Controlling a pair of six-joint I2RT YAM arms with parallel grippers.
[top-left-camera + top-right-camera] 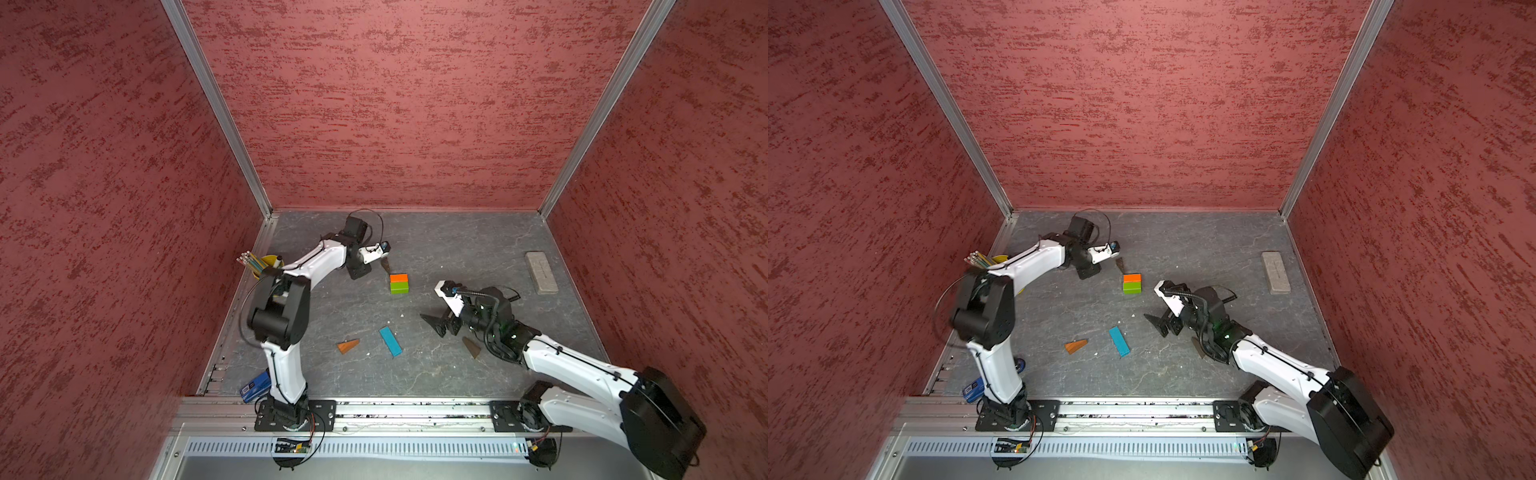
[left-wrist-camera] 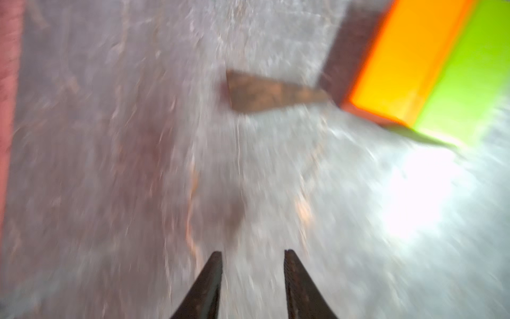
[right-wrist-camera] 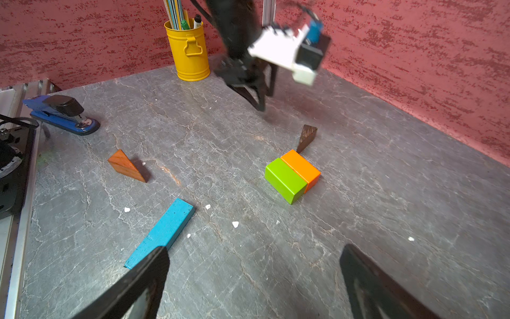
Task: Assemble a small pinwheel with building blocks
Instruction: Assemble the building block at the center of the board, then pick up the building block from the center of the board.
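Observation:
An orange block (image 1: 398,277) and a lime-green block (image 1: 399,286) lie side by side as a square in both top views. A dark brown wedge (image 1: 386,265) lies flat behind them, its tip at the orange block's (image 2: 408,63) corner. My left gripper (image 2: 253,252) hovers just left of that wedge (image 2: 265,92), open with nothing between its fingers. The blue bar (image 1: 390,341) and an orange-brown wedge (image 1: 348,345) lie nearer the front. My right gripper (image 3: 255,250) stands wide open and empty above the table, right of the blue bar (image 3: 162,233). A second dark wedge (image 1: 471,347) lies beside the right arm.
A yellow pencil cup (image 3: 190,52) stands at the back left by the wall. A blue stapler (image 3: 60,114) sits at the front left near the rail. A grey slab (image 1: 541,273) lies at the far right. Red walls close in three sides.

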